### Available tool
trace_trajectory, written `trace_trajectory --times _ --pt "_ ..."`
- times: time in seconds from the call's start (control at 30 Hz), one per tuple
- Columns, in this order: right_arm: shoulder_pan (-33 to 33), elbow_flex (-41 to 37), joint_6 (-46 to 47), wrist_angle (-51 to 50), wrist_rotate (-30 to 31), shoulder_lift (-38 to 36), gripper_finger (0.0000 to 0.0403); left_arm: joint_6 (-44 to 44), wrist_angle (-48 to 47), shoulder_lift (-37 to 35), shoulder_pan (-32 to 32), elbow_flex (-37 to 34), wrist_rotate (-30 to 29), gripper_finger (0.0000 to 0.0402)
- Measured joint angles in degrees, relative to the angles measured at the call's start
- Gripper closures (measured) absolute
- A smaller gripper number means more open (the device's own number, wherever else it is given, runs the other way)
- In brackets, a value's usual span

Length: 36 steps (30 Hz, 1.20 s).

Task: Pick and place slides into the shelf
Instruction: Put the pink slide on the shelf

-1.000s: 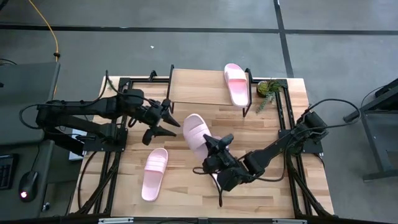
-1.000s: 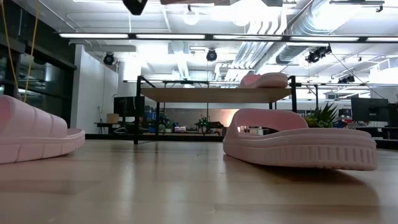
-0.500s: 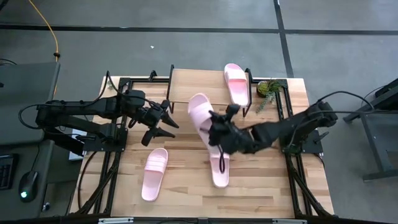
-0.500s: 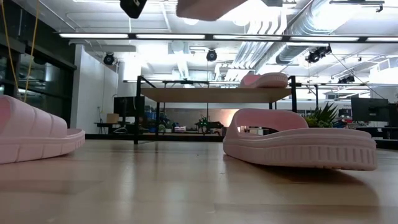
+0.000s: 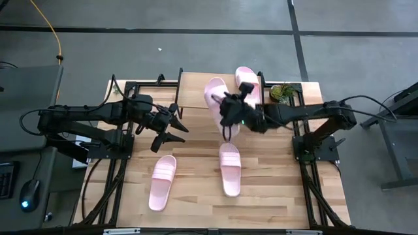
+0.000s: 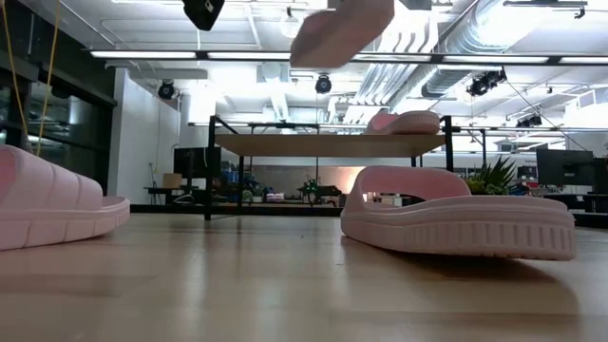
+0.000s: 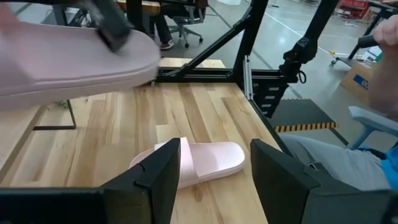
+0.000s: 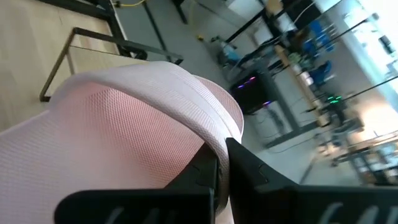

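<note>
Four pale pink slides show. My right gripper (image 5: 230, 112) is shut on one slide (image 5: 215, 94), which hangs in the air over the shelf (image 5: 196, 94) and shows high up in the low view (image 6: 342, 33). A second slide (image 5: 247, 83) lies sole-down on the shelf's plank top. The other two (image 5: 162, 181) (image 5: 230, 168) lie flat on the table. My left gripper (image 5: 171, 128) is open and hovers left of the shelf, holding nothing. In its wrist view the left gripper (image 7: 214, 177) looks over a table slide (image 7: 199, 162). My right gripper pinches the held slide by the edge of its wide ribbed strap (image 8: 208, 127), the strap between the two fingers (image 8: 202, 171). The fingers reach in from the table's right side. The slide is lifted clear and tilted above the shelf.
A small potted plant (image 5: 282, 93) stands at the shelf's right end. Black frame rails (image 5: 121, 163) run along the table's left and right sides. Bare wood lies between the two table slides and along the near edge.
My right gripper has carried its slide from the table's middle up and toward the far edge, until it is over the shelf beside the slide lying there. The slide has turned in the hold. The table slide that it covered now shows.
</note>
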Motion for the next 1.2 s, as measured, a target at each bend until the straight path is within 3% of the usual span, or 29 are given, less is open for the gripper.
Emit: trace_trajectory --times 0.1,0.57,1.2 --pt "-4.6 0.0 0.0 0.5 -5.9 -0.2 0.0403 0.0 0.0 0.0 0.0 0.0 -1.1 0.0222" --pt "-19.5 0.0 0.1 1.4 -21.6 -0.1 0.0403 0.2 -0.6 0.0 0.0 0.0 -8.0 0.0222" --pt "-27.3 0.0 1.3 1.3 -27.4 1.3 0.0402 1.6 -2.9 0.0 0.0 0.0 -8.8 0.0222"
